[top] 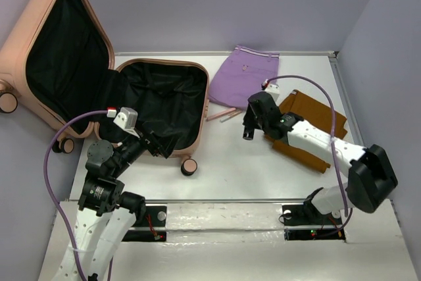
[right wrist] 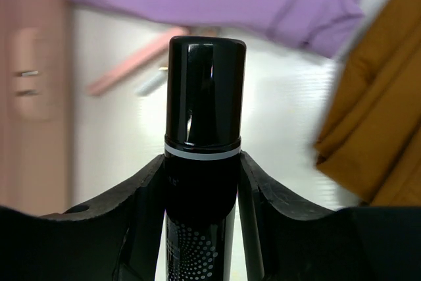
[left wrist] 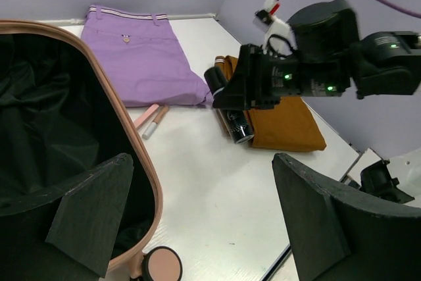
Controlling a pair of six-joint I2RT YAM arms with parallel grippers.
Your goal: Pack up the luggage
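Observation:
The peach-pink luggage [top: 202, 100] lies open at the back left, its lid [top: 20, 44] leaning on the wall and its black lining empty. My left gripper [top: 152, 144] is open and empty at the case's near right corner. In the left wrist view [left wrist: 200, 162] its jaws straddle the pink rim [left wrist: 125, 129]. My right gripper [top: 250, 126] is shut on a black spray bottle [top: 248, 133] and holds it above the table right of the case. The bottle [right wrist: 204, 97] stands between the jaws of the right gripper [right wrist: 202, 162]. It also shows in the left wrist view [left wrist: 237, 126].
Folded purple shorts [top: 243, 77] lie at the back. An orange-brown folded garment [top: 309, 113] lies under the right arm. Two pink pens [top: 223, 115] lie between the case and the shorts. A caster wheel [top: 189, 168] sticks out at the case's near corner. Lilac walls enclose the table.

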